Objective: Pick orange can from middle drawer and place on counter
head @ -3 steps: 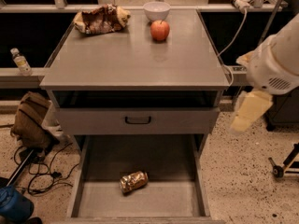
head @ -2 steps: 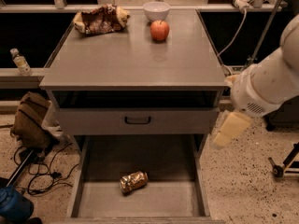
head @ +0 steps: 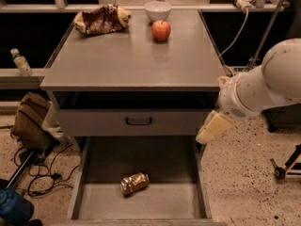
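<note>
Over the last second the gripper (head: pixel 214 126) has been carried leftward and a little downward, from a place well out to the right of the orange can (head: pixel 135 183) to a place nearer to it. It is now seen above and to the right of the can, over the right wall of the open middle drawer (head: pixel 141 206). The can itself has not been shifted. From this it is judged that the approach is under way and that nothing has yet been grasped.

Whether the gripper is open or closed cannot be told from this view. Nothing is seen to be carried in it.

The can is lying on its side on the bare floor of the drawer, toward the front and roughly midway between the side walls. It is well apart from the gripper, which is held higher and off to the can's right. A further move leftward and down into the drawer is judged to be needed before a grasp can be made.

Far behind the can, on the tabletop (head: pixel 131 60), a red apple (head: pixel 161 30), a white bowl (head: pixel 157 9) and a snack bag (head: pixel 101 19) are kept at the back edge.
</note>
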`<state>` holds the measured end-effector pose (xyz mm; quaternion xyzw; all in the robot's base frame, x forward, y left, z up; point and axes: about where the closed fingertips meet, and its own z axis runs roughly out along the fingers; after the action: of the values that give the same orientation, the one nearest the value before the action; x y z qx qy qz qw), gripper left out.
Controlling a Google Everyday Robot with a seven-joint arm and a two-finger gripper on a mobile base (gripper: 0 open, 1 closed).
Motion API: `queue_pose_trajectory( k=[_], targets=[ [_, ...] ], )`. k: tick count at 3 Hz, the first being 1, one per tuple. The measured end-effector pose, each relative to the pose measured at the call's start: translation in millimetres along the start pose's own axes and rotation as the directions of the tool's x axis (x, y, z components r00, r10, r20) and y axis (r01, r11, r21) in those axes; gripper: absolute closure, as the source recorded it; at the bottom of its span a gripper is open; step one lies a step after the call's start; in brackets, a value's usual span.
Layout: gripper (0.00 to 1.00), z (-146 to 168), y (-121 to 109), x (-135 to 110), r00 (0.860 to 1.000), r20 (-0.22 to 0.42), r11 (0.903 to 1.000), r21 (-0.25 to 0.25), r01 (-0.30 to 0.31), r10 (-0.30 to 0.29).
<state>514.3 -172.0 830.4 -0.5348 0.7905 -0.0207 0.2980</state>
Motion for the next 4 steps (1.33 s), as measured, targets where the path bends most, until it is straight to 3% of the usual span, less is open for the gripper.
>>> queue_pose_trajectory(
  k=[1, 2, 3, 4],
  targets=[
    [0.00, -0.1, 0.1, -0.1, 1.000, 0.000, 1.0000, 0.000, 0.000, 0.000],
    [0.00, 27.8, 21.1, -2.3, 0.999, 0.035, 0.9992, -0.038, 0.008, -0.006],
    [0.00, 90.5, 65.4, -6.3, 0.991, 0.130, 0.9915, -0.130, -0.009, 0.026],
    [0.00, 152.7, 105.6, -2.7, 0.979, 0.186, 0.9788, -0.200, -0.046, 0.084]
  ],
)
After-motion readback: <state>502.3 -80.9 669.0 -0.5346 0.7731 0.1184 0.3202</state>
